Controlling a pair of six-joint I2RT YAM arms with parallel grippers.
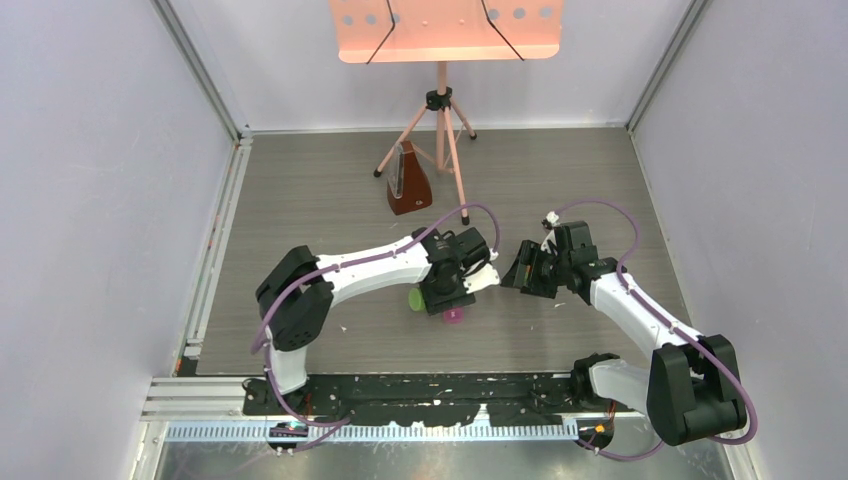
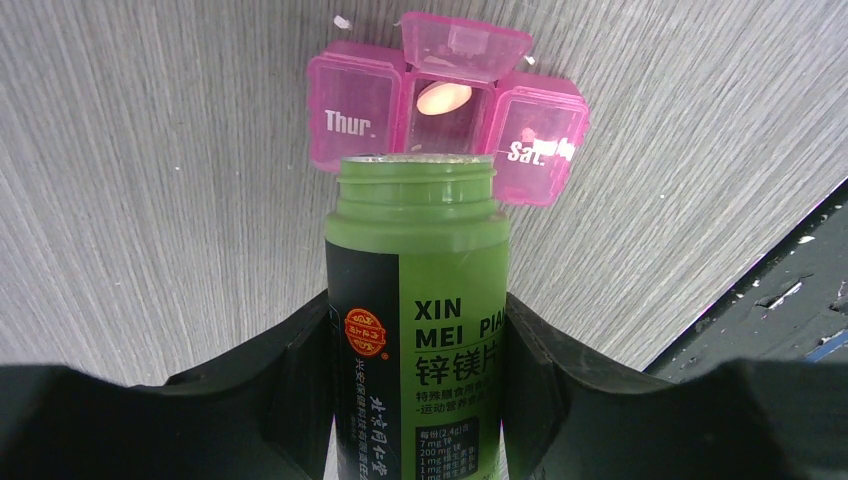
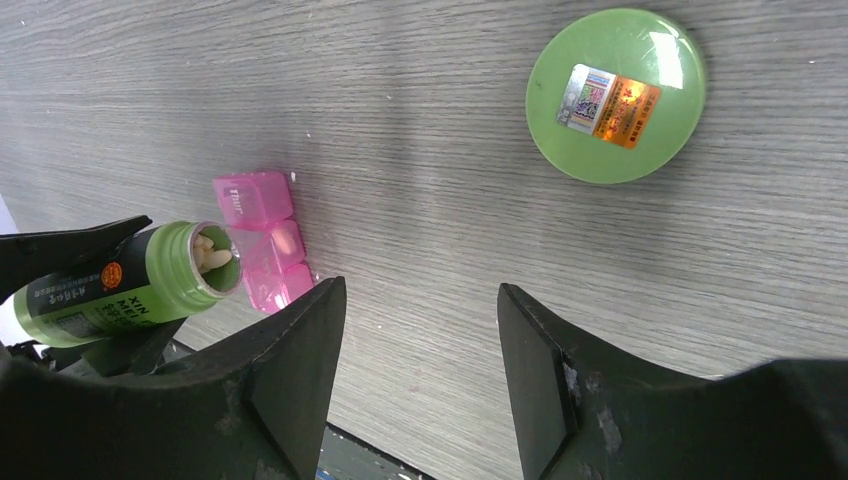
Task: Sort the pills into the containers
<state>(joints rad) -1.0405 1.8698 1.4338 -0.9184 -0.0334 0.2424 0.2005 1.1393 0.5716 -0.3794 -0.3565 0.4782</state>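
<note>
Pills (image 2: 443,97): tiny, light, likely slippery; best poured, not pinched.
Left hand (image 2: 417,340): clamped round green bottle (image 2: 415,230), mid-body.
Right hand (image 3: 420,340): wide, empty.

Left arm (image 1: 370,265) jaws clamped; right arm (image 1: 625,305) jaws apart

bright, even overhead light fills all three views, leaving only soft shadows on the table (image 1: 300,190). white glare sits on the green cap (image 3: 617,95), and the pill (image 2: 443,97) in the open pill box (image 2: 345,110) looks washed out.
</note>
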